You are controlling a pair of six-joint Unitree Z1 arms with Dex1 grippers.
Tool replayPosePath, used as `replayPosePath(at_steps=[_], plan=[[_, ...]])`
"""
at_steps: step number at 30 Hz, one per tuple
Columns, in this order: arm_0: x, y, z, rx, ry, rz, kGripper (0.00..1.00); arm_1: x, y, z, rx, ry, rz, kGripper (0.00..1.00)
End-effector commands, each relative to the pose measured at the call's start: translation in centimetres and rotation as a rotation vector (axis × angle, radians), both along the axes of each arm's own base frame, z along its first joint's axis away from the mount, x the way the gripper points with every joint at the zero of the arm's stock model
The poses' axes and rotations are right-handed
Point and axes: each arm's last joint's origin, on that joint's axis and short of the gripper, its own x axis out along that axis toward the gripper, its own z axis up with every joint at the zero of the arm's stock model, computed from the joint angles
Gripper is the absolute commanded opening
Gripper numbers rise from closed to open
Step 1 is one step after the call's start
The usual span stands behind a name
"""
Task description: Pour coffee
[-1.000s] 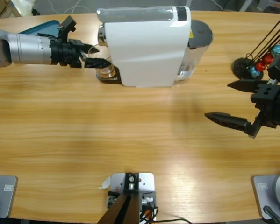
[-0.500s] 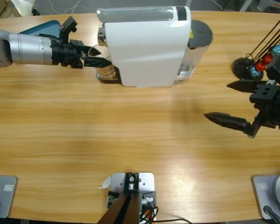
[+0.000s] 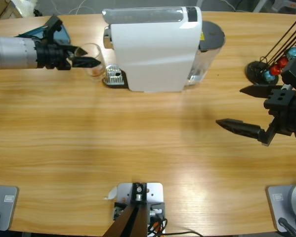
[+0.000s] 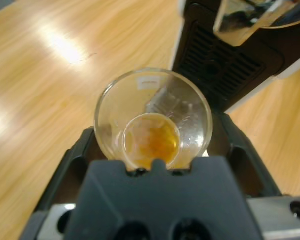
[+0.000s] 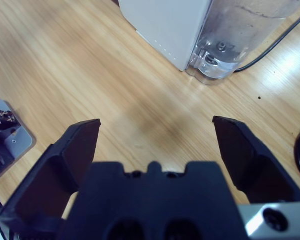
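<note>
Left gripper (image 3: 88,61): clamped on glass (image 4: 153,117), just beside machine (image 3: 152,47)
Coffee (image 4: 157,141): shallow amber layer
Right gripper (image 3: 246,109): jaws spread, holding nothing

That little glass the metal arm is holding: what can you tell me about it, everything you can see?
The glass is a small clear tumbler with a round open rim and smooth walls. A shallow amber-brown layer of coffee lies at its bottom. The left pincer is shut on it, black jaws on either side of its upper part. In the high view it sits just left of the white machine, clear of the machine's metal drip grille. Whether it touches the table cannot be told.
</note>
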Motion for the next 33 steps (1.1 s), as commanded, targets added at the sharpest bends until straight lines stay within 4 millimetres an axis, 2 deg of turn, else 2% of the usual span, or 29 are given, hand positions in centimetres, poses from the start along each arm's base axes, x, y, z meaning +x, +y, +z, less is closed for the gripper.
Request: replayPosePath(at_steps=[1, 4, 7, 15, 18, 25, 30, 33], plan=[[-0.5, 5.4, 3.3, 0.058, -0.099, 0.235, 0.536, 0.0, 0.2, -0.8, -0.024, 0.013, 0.014, 1.0], [0.4, 7.8, 3.4, 0.051, -0.104, 0.329, 0.536, 0.0, 0.2, -0.8, -0.022, 0.012, 0.016, 1.0], [1.7, 10.0, 2.5, 0.032, -0.091, 0.415, 0.536, 0.0, 0.2, -0.8, -0.02, 0.013, 0.021, 1.0], [5.3, 14.5, 0.9, -0.006, -0.071, 0.569, 0.536, -0.1, 0.1, -0.7, -0.012, 0.01, 0.025, 1.0], [6.0, 15.5, 0.6, -0.005, -0.065, 0.596, 0.536, -0.1, 0.1, -0.6, -0.01, 0.01, 0.026, 1.0], [7.1, 16.6, -1.6, 0.0, -0.007, 0.626, 0.536, -0.3, 0.0, -0.4, 0.0, 0.0, 0.026, 1.0], [7.6, 17.6, -2.4, 0.001, 0.009, 0.651, 0.536, -0.4, -0.1, -0.4, 0.007, -0.005, 0.027, 1.0], [7.7, 19.0, -2.9, -0.023, 0.035, 0.706, 0.536, -0.4, -0.2, -0.4, 0.006, -0.006, 0.027, 1.0]])
